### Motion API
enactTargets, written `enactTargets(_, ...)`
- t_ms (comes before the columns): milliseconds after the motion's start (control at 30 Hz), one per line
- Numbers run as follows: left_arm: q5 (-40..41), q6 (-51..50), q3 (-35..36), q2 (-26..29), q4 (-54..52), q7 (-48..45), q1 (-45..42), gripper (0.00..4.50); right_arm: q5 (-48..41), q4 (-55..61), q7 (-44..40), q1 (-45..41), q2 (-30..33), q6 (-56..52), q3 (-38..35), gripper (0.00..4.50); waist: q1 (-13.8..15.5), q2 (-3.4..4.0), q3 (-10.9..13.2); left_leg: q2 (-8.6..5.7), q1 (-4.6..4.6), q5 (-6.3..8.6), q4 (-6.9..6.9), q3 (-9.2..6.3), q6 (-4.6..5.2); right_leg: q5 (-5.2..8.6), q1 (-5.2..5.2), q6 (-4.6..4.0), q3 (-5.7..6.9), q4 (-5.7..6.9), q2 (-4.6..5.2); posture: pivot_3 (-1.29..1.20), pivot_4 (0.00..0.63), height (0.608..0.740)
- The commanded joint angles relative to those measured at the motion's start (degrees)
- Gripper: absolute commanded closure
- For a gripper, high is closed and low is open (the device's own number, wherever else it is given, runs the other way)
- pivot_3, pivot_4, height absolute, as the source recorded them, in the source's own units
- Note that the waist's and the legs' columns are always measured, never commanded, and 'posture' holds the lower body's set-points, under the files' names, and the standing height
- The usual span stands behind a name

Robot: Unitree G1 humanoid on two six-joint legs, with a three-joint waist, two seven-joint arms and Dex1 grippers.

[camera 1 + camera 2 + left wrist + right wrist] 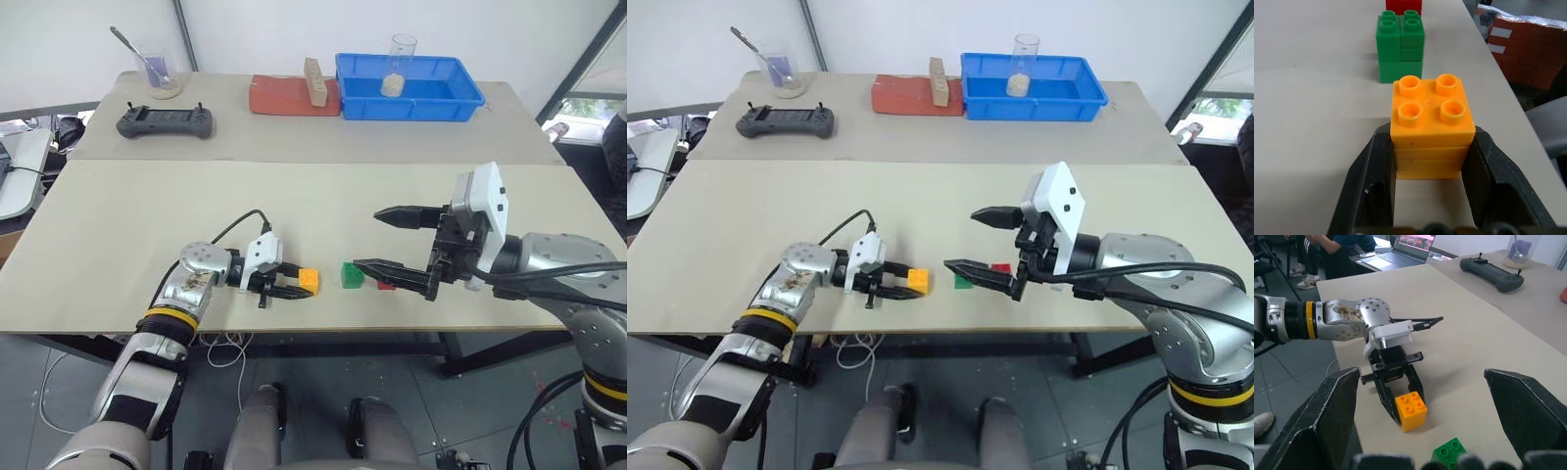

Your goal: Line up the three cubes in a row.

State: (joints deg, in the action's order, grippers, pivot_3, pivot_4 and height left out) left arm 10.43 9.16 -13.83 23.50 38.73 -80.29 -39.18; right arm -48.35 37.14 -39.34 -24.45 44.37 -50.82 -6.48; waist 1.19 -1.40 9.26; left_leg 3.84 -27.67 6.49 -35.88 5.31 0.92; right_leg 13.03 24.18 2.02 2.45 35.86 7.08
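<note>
So here's where I'm at with the cube lineup. My left gripper is clamped on the orange-yellow cube, one black finger on each side face, studs facing up. I'm gripping it low and from the side so the base sits flat on the table and I can slide or set it down without it tipping. From my left wrist view the reason for the angle is pretty obvious: I'm looking straight down the line, with the orange-yellow one in my fingers, the green cube next, and the red cube right behind that. Holding it this way lets me sight all three along one axis.

Green and red are near the front edge of the table, just beside each other. I can't tell if they're actually touching. The orange-yellow one is near the green but there's a visible gap between them.

My right gripper is hanging wide open above the red and green pair, holding nothing. One finger sits right over the red cube in the head view, so it hides part of it.

My guess: the row is mostly there, and what's left is nudging the orange-yellow cube closer and square to the green, then letting go cleanly.
</note>
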Motion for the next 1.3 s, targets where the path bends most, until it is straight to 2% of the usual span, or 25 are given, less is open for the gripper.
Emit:
enactTargets(33, -1.35, 3.13, 0.41, -0.79, 2.98, -0.43, -2.13, 3.15, -1.65, 2.1, 0.91, -0.32, 1.26, -0.25, -2.57, 0.0, -0.03, 0.0, 0.0, 0.0, 0.0, 0.0, 0.0, 0.0, 0.0, 0.0, 0.0, 0.0, 0.0, 0.01, 0.0, 0.0, 0.15, 0.74)
enactTargets(333, -2.72, 6.64, 1.11, -2.99, 8.32, -0.76, -4.66, 3.15, -3.0, 3.09, 3.23, -0.56, 1.34, -0.65, -2.14, 0.0, 0.03, 0.0, 0.0, -0.01, 0.0, -0.01, -0.02, -0.01, 0.01, -0.02, -0.03, 0.03, 0.01, 0.01, 0.0, 0.0, 0.15, 0.74)
enactTargets(400, -2.95, 7.12, 1.23, -3.07, 8.93, -0.77, -4.9, 2.14, -3.05, 2.95, 3.41, -0.67, 1.45, -0.65, -2.07, 0.0, 0.03, -0.01, 0.0, 0.0, 0.0, -0.01, -0.01, -0.02, 0.02, -0.02, -0.03, 0.02, 0.01, 0.02, 0.0, 0.0, 0.15, 0.74)
enactTargets(567, -3.0, 7.29, 1.8, -2.88, 8.8, -1.12, -5.06, 0.02, -2.74, 2.44, 3.32, -0.44, 1.62, -0.13, -1.79, 0.0, 0.0, -0.01, 0.0, 0.0, 0.0, -0.15, -0.01, -0.02, 0.25, -0.02, -0.02, 0.03, 0.0, 0.02, 0.0, 0.0, 0.15, 0.74)
enactTargets(767, -0.83, 1.74, 3.98, 1.64, -0.14, -2.34, -2.0, 0.02, -1.07, 1.69, 1.75, 3.78, 2.87, 1.3, -3.52, 0.0, -0.26, -0.01, 0.01, 0.0, -0.01, -0.15, 0.0, -0.02, 0.25, -0.02, -0.01, 0.02, 0.0, 0.02, -0.01, 0.0, 0.15, 0.74)
enactTargets(900, 2.61, -11.83, 8.76, 10.89, -16.44, -0.02, 3.29, 0.02, 3.14, -0.43, -1.96, 12.62, 6.19, 5.04, -8.51, 0.0, -0.52, -0.02, 0.01, 0.02, -0.02, -0.15, 0.02, -0.04, 0.25, 0.01, 0.0, 0.01, -0.01, 0.03, -0.01, 0.0, 0.15, 0.74)
enactTargets(1033, 3.74, -19.69, 14.7, 18.23, -25.24, 5.85, 5.64, 0.02, 7.34, -4.04, -5.07, 19.95, 7.94, 9.58, -12.88, 0.0, -0.43, 0.0, 0.02, 0.04, 0.01, -0.11, 0.03, -0.08, 0.18, 0.07, 0.02, 0.03, -0.01, 0.07, -0.03, 0.0, 0.15, 0.74)
enactTargets(1167, 4.09, -24.56, 18.68, 21.48, -28.16, 11.04, 6.85, 0.02, 10.8, -7.4, -8.2, 24.82, 8.6, 13.67, -15.5, 0.0, -0.07, 0.01, 0.03, 0.01, 0.23, 0.01, 0.03, -0.08, -0.02, 0.29, -0.02, 0.42, 0.02, -0.04, 0.02, 0.0, 0.15, 0.74)
enactTargets(1300, 3.8, -24.65, 18.7, 22.21, -30.4, 12.56, 9.12, 0.02, 13.4, -10.85, -10.16, 25.47, 8.77, 16.72, -15.04, 0.0, -0.2, 0.01, 0.03, 0.02, 0.26, 0.02, 0.08, -0.04, -0.03, 0.29, 0.0, 0.42, 0.0, -0.05, 0.04, 0.0, 0.15, 0.74)
